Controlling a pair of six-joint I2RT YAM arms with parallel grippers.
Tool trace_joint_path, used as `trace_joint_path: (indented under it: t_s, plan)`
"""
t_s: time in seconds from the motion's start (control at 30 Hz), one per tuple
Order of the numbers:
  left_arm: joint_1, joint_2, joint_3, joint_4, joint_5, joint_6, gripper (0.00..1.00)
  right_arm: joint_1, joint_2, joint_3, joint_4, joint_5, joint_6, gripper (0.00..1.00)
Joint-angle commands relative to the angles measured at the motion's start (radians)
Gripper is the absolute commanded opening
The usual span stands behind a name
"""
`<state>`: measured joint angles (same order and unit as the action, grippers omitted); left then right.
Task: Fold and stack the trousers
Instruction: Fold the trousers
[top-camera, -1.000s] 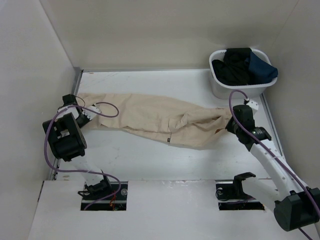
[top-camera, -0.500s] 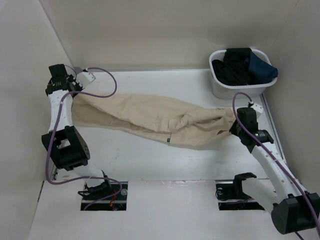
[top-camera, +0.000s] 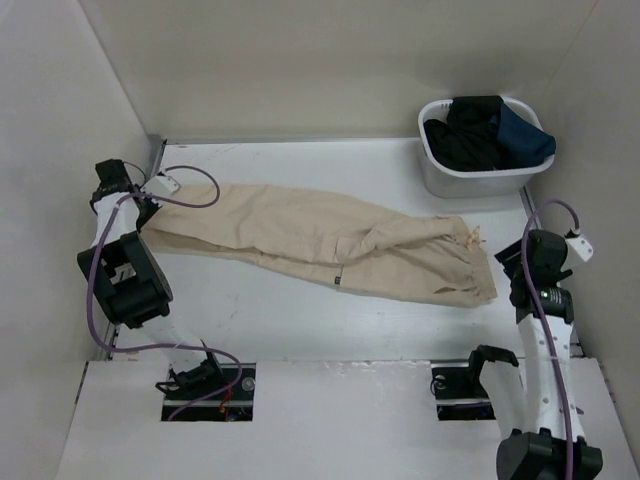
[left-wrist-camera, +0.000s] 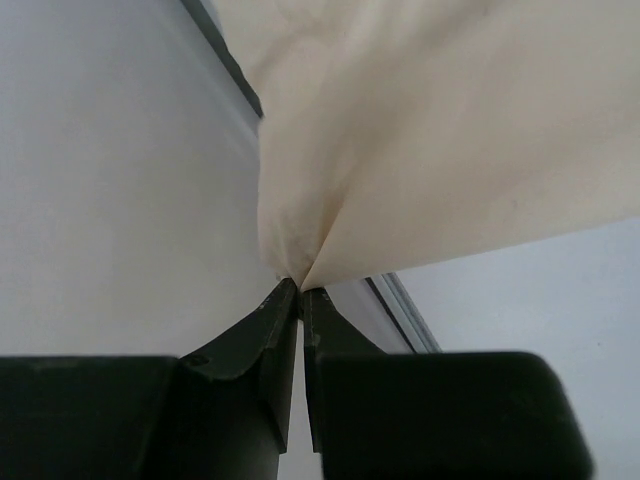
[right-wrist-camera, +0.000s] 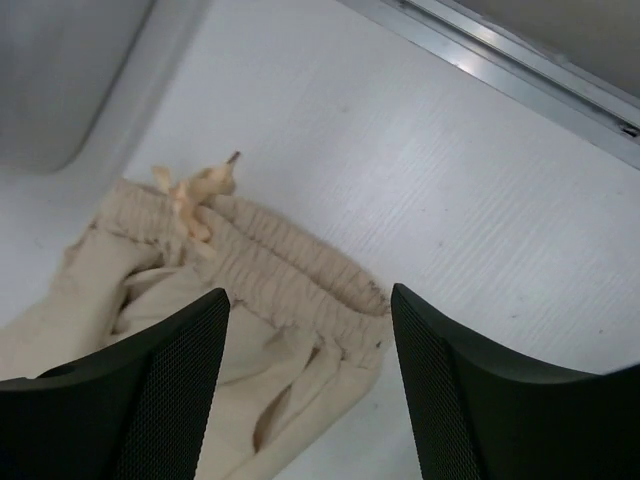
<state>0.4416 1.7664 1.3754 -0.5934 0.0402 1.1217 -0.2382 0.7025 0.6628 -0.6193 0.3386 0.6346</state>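
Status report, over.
Left gripper shut on trousers at leg end. Right gripper open, near waistband, not gripping. Trousers spread flat, unfolded. Basket apart, far right.

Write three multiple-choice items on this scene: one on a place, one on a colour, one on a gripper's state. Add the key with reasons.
1. The white basket stands at the:
A) far right
B) near left
C) centre

2. The trousers are:
A) navy
B) beige
C) black

3. The right gripper is:
A) shut on the trousers
B) shut, empty
C) open

Key:
1 A, the top view shows it in the far right corner.
2 B, every view shows tan cloth.
3 C, the right wrist view shows the jaws wide apart above the cloth.
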Motion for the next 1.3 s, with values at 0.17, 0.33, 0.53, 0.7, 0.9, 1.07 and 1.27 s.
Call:
trace_joint_path:
  t_s: [0.17,0.33,0.53,0.7,0.9,1.07,1.27]
  plan:
    - [0.041,-0.030,-0.036,0.095,0.018,-0.014,0.05,0.400,0.548,0.317,0.128,0.055,-0.108,0.85]
    - [0.042,-0.044,-0.052,0.106,0.024,-0.014,0.05,0.484,0.845,0.539,0.109,-0.002,-0.134,0.92]
    - [0.047,-0.054,-0.059,0.107,0.026,-0.014,0.06,0.494,1.068,0.653,0.064,-0.072,-0.124,0.98]
    - [0.055,-0.067,-0.068,0.112,0.026,-0.013,0.06,0.494,1.095,0.641,0.070,-0.082,-0.121,0.83]
    - [0.067,-0.067,-0.061,0.115,0.026,-0.014,0.06,0.469,1.051,0.566,0.092,-0.107,-0.128,0.11]
    - [0.069,-0.073,-0.047,0.144,0.026,-0.028,0.05,0.449,0.889,0.479,0.108,-0.040,-0.121,0.00]
    - [0.067,-0.087,-0.047,0.201,0.032,-0.054,0.05,0.449,0.458,0.260,0.090,0.157,-0.018,0.00]
